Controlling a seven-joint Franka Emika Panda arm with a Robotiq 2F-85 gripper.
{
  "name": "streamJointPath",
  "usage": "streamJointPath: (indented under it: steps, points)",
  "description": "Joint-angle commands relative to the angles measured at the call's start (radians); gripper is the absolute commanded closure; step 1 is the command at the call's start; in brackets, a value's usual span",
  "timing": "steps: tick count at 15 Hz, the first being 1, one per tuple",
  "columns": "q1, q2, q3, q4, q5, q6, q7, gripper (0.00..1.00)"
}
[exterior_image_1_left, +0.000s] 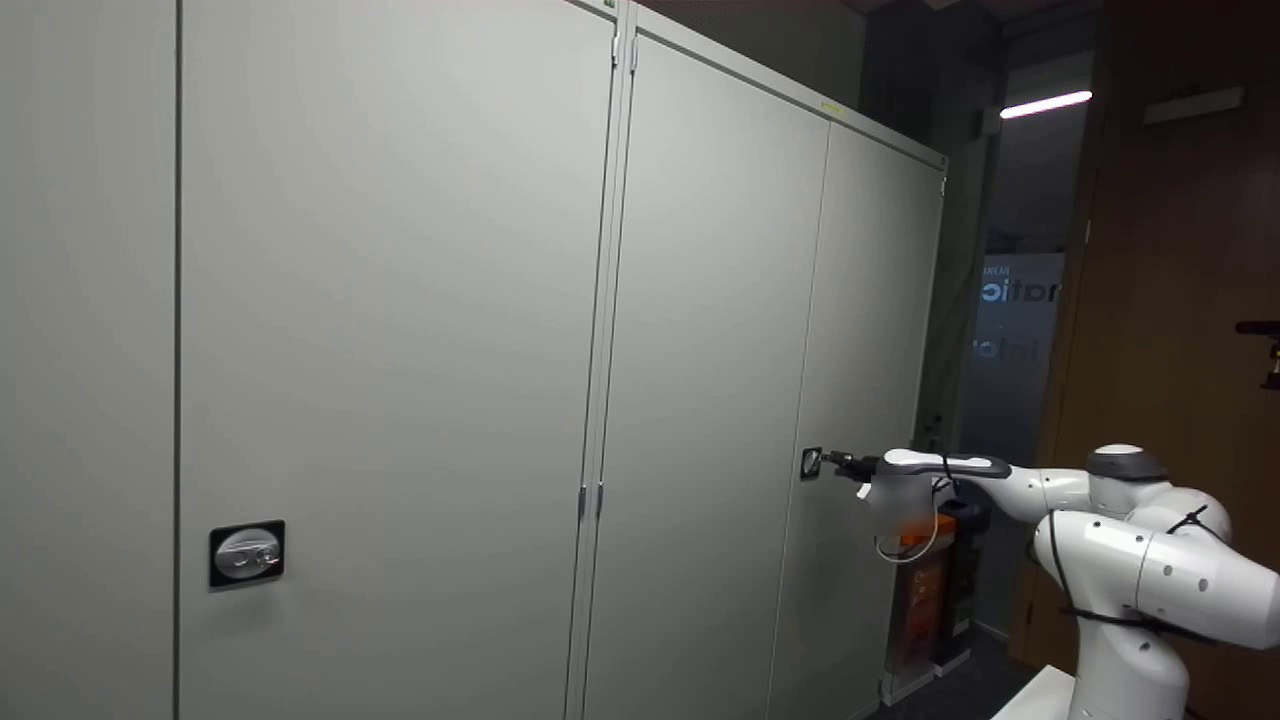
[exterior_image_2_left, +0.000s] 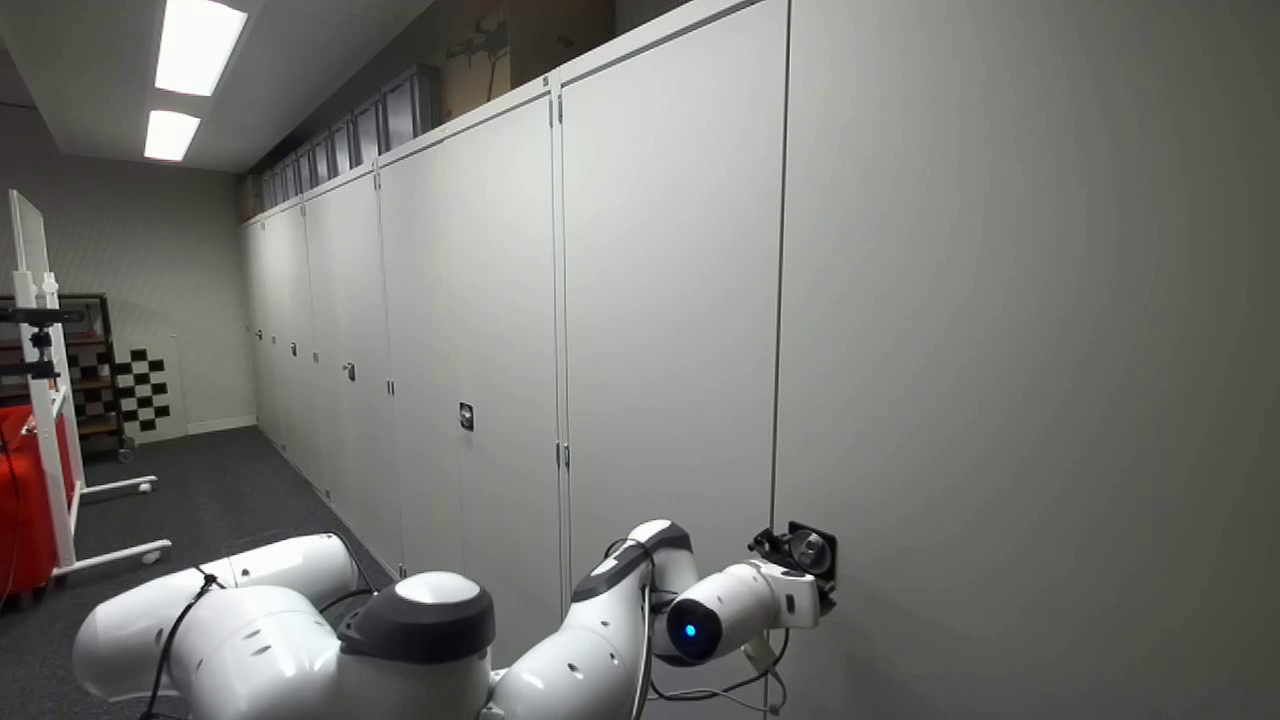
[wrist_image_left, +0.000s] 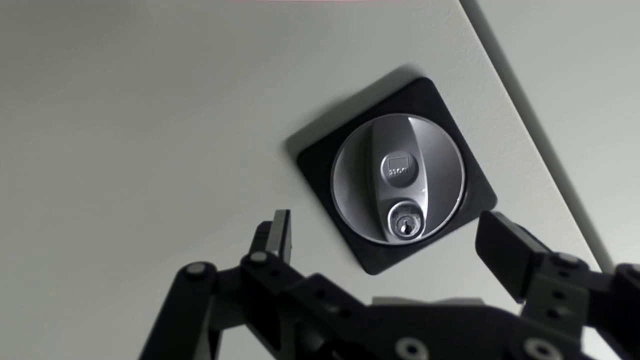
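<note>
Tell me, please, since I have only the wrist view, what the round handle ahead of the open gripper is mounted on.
Observer: The round handle sits on a door of a tall grey cabinet, as both exterior views show.
Operator: Thank you; could you say whether there is another like it close by?
Observer: Yes, in an exterior view the neighbouring cabinet carries a second handle of similar look, on its own black plate.
Operator: That helps; may I also ask what is up on top?
Observer: In an exterior view, a line of grey boxes stands up there, farther along the row.
</note>
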Motion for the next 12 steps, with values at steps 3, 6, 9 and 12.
streamJointPath:
  steps: [3,6,9,12]
  points:
    - [0.040,0.000,0.001,0.044,-0.023,-0.001,0.001,0.00]
    - [0.054,0.000,-0.006,0.073,-0.021,0.000,-0.001,0.00]
    - [0.066,0.000,-0.018,0.097,-0.018,-0.001,0.001,0.00]
    - [0.079,0.000,-0.026,0.115,-0.021,-0.001,0.000,0.22]
